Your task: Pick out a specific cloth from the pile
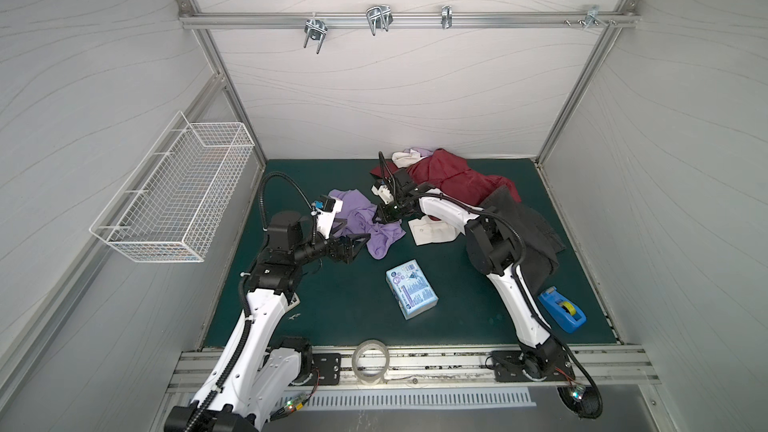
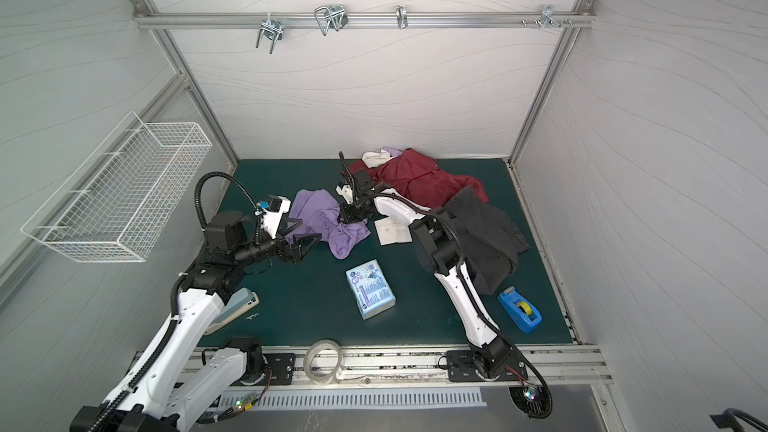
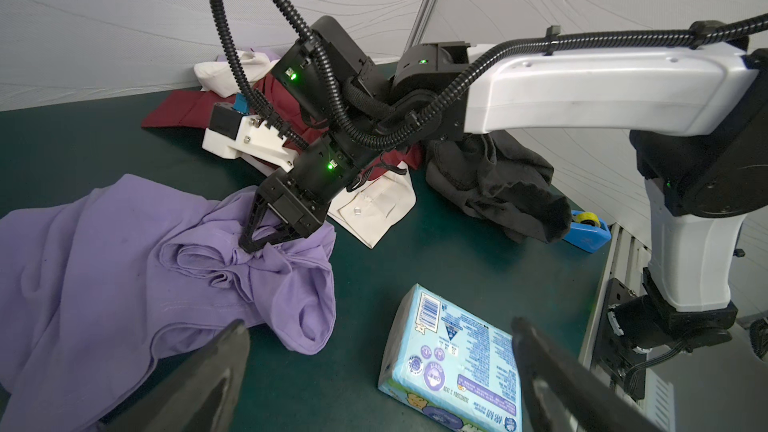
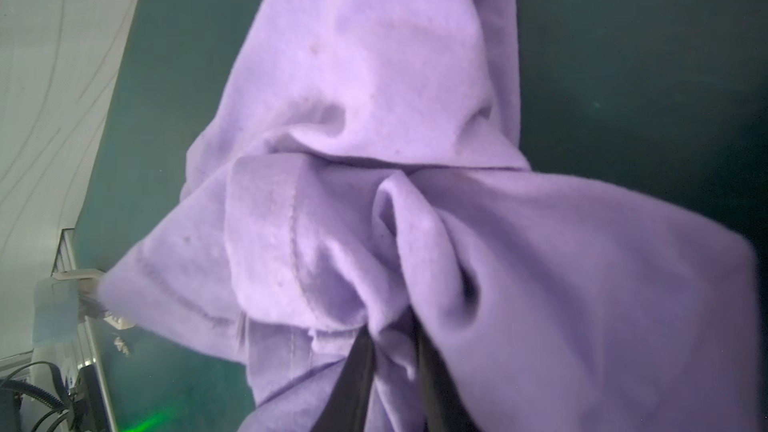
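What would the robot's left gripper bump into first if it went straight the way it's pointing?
Most likely the purple cloth. The open left gripper points at its near edge, just ahead. Depth is hard to judge, so it might skim the green mat first.

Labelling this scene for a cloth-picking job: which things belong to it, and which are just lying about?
Job: lavender cloth; pile of garments; right gripper, jaws pinching the cloth; left gripper, jaws open.
Lying about: blue box; tape dispenser; tape roll; wire basket; stapler.
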